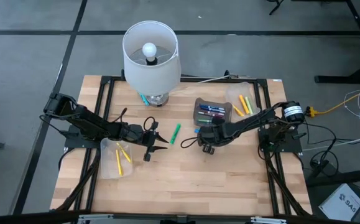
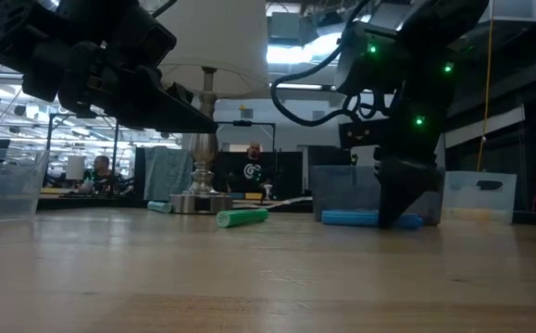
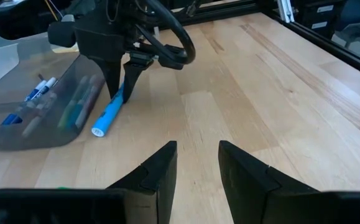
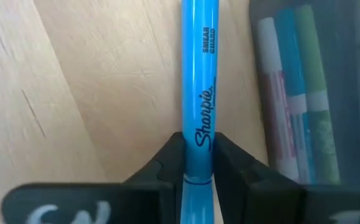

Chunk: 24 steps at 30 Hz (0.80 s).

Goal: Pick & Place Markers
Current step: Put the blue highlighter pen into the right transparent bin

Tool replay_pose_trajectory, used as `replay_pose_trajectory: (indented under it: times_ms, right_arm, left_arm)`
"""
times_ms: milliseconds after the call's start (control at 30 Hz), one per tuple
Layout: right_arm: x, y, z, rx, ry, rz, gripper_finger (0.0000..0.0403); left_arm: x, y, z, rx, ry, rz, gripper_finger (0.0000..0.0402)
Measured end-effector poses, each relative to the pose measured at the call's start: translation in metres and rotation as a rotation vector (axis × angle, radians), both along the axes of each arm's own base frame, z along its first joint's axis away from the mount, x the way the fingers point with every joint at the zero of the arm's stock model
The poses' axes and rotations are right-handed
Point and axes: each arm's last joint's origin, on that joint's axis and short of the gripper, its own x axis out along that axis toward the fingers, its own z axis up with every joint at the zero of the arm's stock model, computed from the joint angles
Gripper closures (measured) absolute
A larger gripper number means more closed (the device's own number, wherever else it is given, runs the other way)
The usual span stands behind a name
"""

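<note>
Since the right gripper [image 4: 197, 163] pinched the blue marker [image 4: 198, 74] flat on the table [image 3: 279, 93], just beside the dark bin [image 3: 18, 124] toward the far edge, a straight lift seemed wise, while the left gripper [image 3: 197, 168] hovered spread mid-table.

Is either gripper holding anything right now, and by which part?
The right gripper pinches the blue marker near one end, as it lies on the table beside the bin. The left gripper is open and holds nothing.
</note>
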Motion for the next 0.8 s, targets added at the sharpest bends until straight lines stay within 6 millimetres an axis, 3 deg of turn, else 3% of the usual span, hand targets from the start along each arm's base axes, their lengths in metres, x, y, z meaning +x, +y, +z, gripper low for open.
replay_pose_trajectory:
  times_ms: [300,800]
  right_arm:
    - [0.003,0.001,0.003,0.030,-0.021,-0.037,0.0342]
    - [0.044,0.010,0.057,0.107,-0.140,0.080,0.0342]
  left_arm:
    - [0.000,0.000,0.000,0.000,0.003,0.000,0.0286]
    - [-0.001,0.000,-0.003,0.005,0.032,0.000,0.0286]
